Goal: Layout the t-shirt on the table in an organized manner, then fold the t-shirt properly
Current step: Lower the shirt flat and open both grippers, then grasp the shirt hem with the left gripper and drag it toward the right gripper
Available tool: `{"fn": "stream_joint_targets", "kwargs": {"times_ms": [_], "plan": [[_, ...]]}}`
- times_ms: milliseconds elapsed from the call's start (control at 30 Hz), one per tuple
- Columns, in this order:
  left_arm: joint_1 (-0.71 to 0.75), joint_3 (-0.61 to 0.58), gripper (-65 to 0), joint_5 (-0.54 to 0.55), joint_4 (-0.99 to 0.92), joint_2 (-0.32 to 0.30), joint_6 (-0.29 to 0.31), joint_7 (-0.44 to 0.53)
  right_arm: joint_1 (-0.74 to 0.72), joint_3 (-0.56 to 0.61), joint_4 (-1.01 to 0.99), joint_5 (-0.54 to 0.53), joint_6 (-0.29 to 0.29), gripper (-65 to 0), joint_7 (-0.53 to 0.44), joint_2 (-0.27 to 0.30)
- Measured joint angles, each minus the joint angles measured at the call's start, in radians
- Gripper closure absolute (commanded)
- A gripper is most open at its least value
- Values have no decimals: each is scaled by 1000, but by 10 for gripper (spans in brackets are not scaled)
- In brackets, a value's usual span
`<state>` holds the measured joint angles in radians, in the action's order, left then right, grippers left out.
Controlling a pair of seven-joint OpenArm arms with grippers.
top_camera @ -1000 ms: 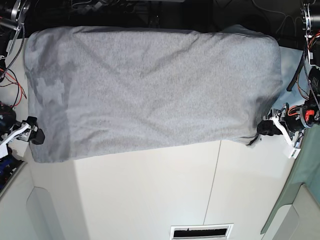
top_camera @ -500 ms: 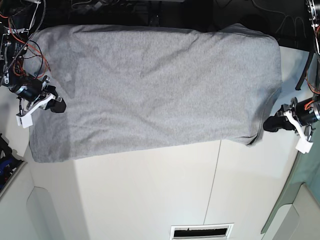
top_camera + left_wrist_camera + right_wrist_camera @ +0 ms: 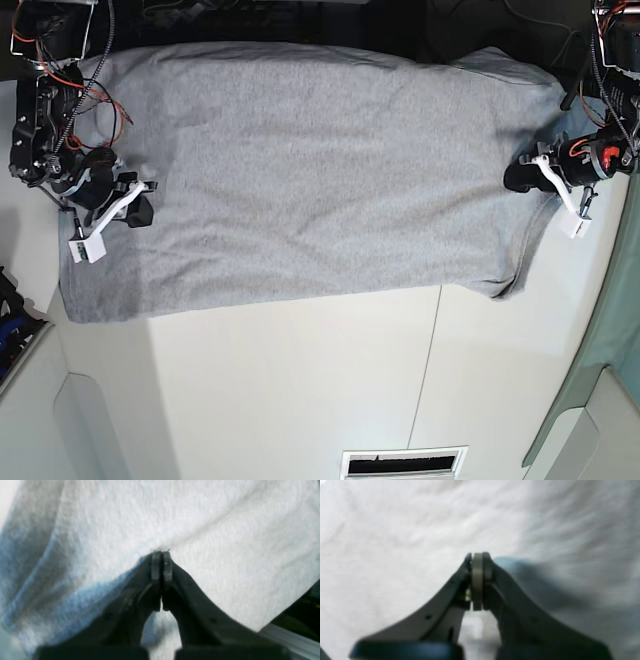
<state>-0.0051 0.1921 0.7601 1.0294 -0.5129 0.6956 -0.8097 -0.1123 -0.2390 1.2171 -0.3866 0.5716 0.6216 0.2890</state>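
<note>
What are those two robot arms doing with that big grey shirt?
They are starting to fold the shirt, which lies flat on the table. The shirt is spread wide with its plain side up and only a few soft wrinkles. The right gripper is over one end of it and the left gripper is at the other end. Both have their jaws shut, and both seem to be pinching the cloth. No fold has been made yet.
</note>
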Motion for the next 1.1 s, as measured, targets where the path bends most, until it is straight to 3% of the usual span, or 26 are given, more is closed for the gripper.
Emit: {"fn": "stream_joint_targets", "kwargs": {"times_ms": [67,233,400,633,767,900,1100], "plan": [[-59,-47,0,-37,-43,-2,-19,33,-19,-2,0,13,-8,0,0,8],[-241,-196,0,-131,-179,0,-136,142,-58,0,0,20,-2,0,-5,-4],[-440,-312,0,-222,-354,42,-181,181,-62,0,0,85,-19,0,-2,5],[-635,-465,0,-311,-502,198,-198,174,-54,0,-2,118,-18,0,4,3],[-666,-522,0,-309,-515,275,-217,167,-54,0,-10,114,-26,0,86,-1],[-674,-527,0,-310,-515,311,-208,122,-18,0,-11,78,-26,0,93,-2],[-673,-527,0,-243,-438,311,-163,18,88,-3,-6,-98,-23,0,63,-1]]}}
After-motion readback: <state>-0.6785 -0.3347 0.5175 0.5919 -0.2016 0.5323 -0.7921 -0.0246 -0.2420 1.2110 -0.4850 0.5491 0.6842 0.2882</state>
